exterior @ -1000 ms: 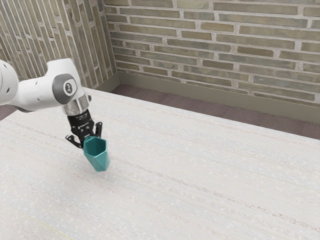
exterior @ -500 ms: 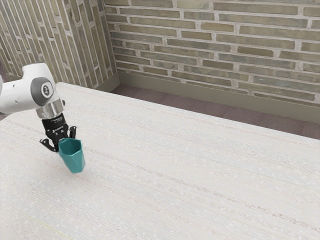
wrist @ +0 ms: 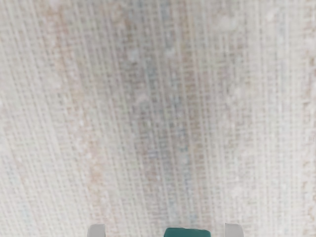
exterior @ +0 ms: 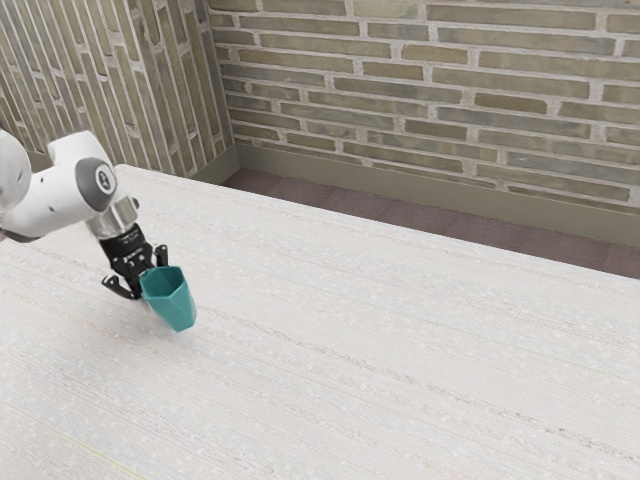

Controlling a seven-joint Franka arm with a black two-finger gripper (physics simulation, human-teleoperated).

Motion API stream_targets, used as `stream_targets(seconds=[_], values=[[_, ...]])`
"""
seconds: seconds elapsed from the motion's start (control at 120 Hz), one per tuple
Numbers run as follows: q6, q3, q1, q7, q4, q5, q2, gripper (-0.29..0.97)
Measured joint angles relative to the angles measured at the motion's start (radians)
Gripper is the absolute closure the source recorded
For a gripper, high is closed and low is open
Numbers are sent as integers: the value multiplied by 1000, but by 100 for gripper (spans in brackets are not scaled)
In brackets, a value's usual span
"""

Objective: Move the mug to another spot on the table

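Observation:
A teal faceted mug (exterior: 169,298) hangs tilted near the exterior view's left, just above the pale table (exterior: 400,340). My gripper (exterior: 140,281) is shut on the mug's rim, with the arm coming in from the left. In the wrist view a teal sliver of the mug (wrist: 186,232) sits between two pale fingertips (wrist: 97,230), above the streaked tabletop.
A brick wall (exterior: 430,90) runs behind the table, with a strip of dark floor (exterior: 420,215) along the table's far edge. The tabletop stretches wide toward the exterior view's right and front.
The gripper carried the mug from mid-left to the far left, then came slightly back to the right and up. The mug now tilts more.

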Motion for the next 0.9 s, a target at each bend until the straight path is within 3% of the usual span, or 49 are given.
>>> stream_targets(seconds=[0.208,0.55,0.9], values=[[29,0,0,41,5,-86,58,59],[45,-1,0,87,12,-120,103,59],[62,-2,0,121,12,-140,104,27]])
